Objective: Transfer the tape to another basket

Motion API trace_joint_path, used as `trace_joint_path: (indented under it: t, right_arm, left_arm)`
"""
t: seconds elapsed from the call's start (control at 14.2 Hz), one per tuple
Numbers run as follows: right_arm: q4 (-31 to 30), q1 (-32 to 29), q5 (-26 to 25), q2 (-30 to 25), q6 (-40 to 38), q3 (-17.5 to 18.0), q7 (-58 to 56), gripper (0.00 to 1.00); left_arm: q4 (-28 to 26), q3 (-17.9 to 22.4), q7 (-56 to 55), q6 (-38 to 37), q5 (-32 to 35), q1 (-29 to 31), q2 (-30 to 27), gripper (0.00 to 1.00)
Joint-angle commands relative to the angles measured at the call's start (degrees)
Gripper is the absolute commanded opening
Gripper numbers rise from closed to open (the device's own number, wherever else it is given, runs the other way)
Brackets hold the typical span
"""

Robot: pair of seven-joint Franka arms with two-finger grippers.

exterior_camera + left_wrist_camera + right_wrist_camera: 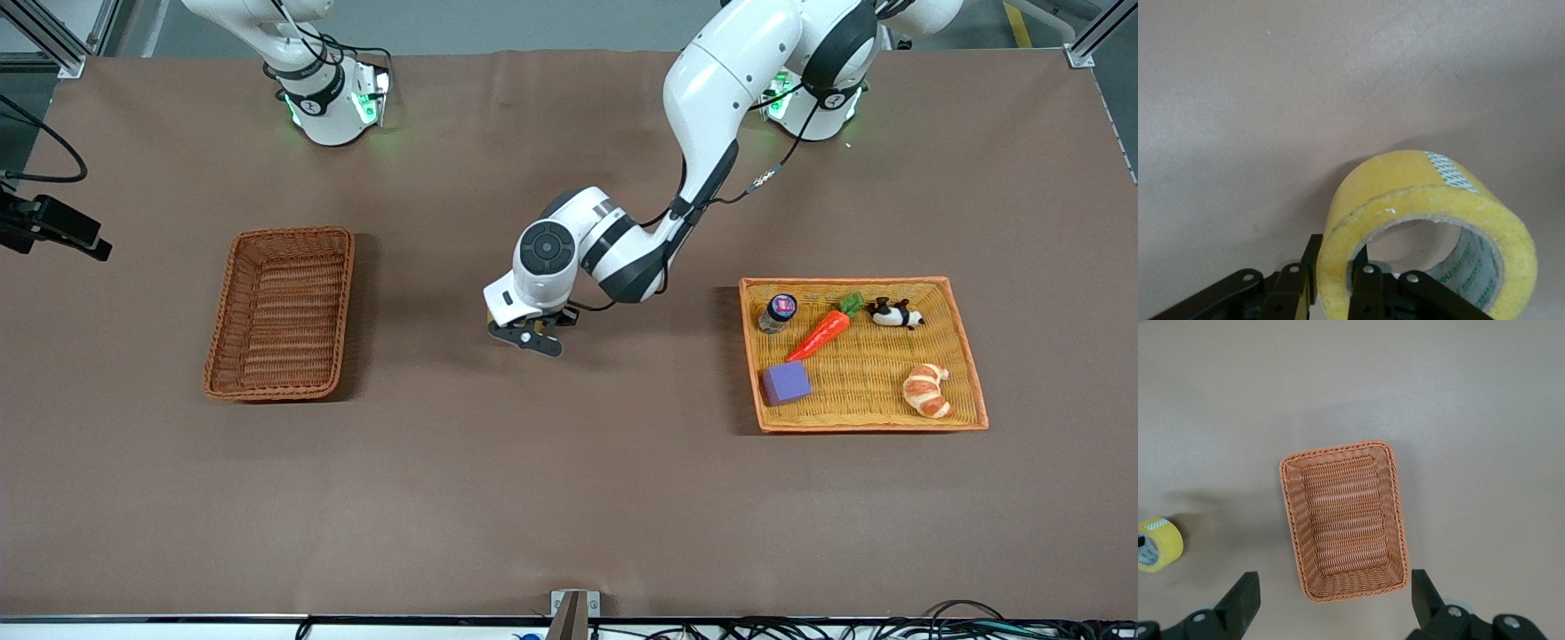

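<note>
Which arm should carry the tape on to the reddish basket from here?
Right. The left gripper is already letting go of the tape over the bare table between the tray and the basket. The right gripper hangs open above the basket, holding nothing.

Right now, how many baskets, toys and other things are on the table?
Baskets: 2, the basket and the yellow tray
Tape: 1, the tape
Tray items: 5, jar, carrot, panda, purple block, croissant
Total: 8
</note>
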Motion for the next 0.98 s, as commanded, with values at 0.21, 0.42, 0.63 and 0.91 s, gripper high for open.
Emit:
trace_joint_path:
  t: [0.21,0.42,0.63,0.91]
  right_arm:
    - [-3.4,0.3,0.0,-0.4,2.9,0.5,2.9,1.0]
    - [-5.8,0.8,0.2,0.2,6.5,1.4,4.1,1.0]
    - [-11.0,0.9,-0.4,0.3,12.6,8.4,10.7,1.0]
    - [-14.7,3.8,-0.6,6.5,20.8,15.6,19.0,1.0]
  left_arm:
    - [1.6,0.8,-0.4,-0.5,-1.0,0.4,-3.2,0.6]
    - [-0.6,2.5,0.3,-4.2,1.3,3.3,-11.4,0.95]
    - [-1.0,2.3,0.7,-11.7,1.3,9.2,-18.2,1.0]
    - [-1.6,2.2,1.0,-24.8,1.1,17.7,-26.3,1.0]
